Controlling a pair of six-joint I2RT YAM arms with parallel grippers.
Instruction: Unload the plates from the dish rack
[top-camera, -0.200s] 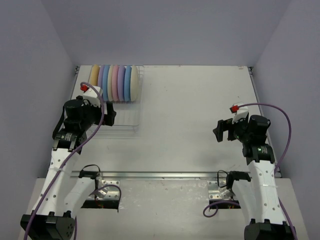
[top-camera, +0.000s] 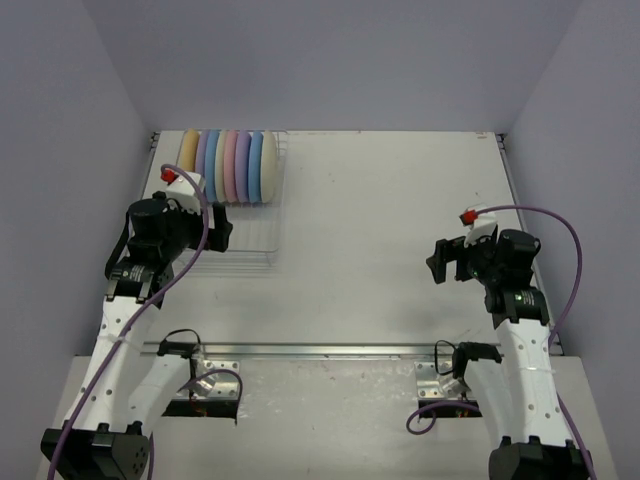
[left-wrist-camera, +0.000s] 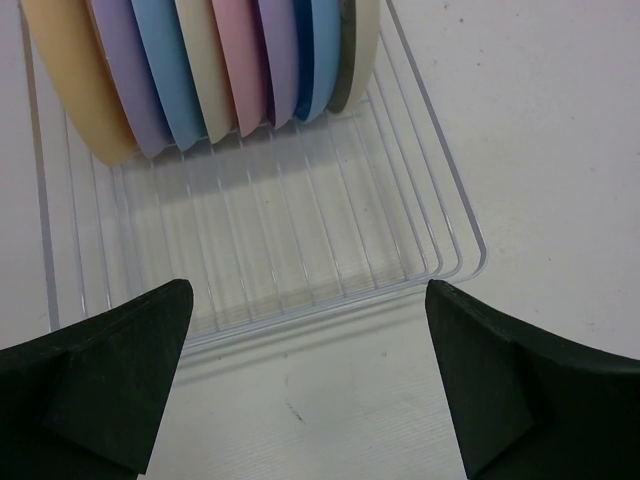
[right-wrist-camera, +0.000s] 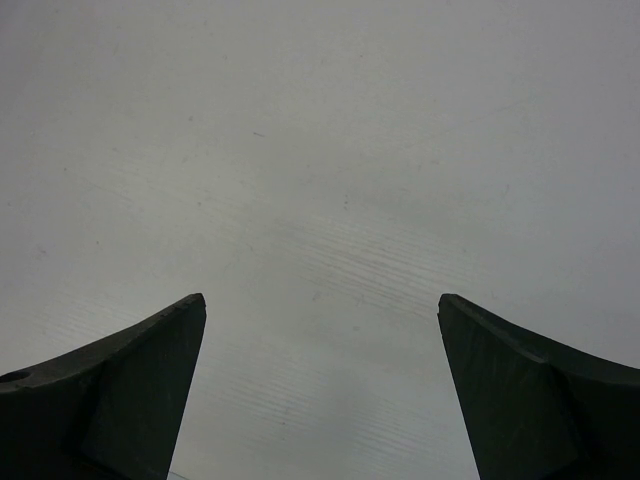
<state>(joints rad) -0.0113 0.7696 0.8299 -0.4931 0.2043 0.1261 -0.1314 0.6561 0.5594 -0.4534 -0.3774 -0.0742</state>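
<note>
Several pastel plates (top-camera: 230, 165) stand on edge in a row at the far end of the wire dish rack (top-camera: 252, 240), at the table's back left. In the left wrist view the plates (left-wrist-camera: 200, 70) run orange, lavender, blue, cream, pink, lavender, blue, cream across the top. The near half of the rack (left-wrist-camera: 300, 230) holds nothing. My left gripper (top-camera: 216, 236) is open and empty, and hangs over the rack's near edge (left-wrist-camera: 308, 290), short of the plates. My right gripper (top-camera: 440, 262) is open and empty over bare table (right-wrist-camera: 321, 300) at the right, far from the rack.
A metal rail (top-camera: 320, 350) runs across the table near the arm bases. Grey walls close in the back and both sides. Purple cables (top-camera: 560, 240) loop off both arms.
</note>
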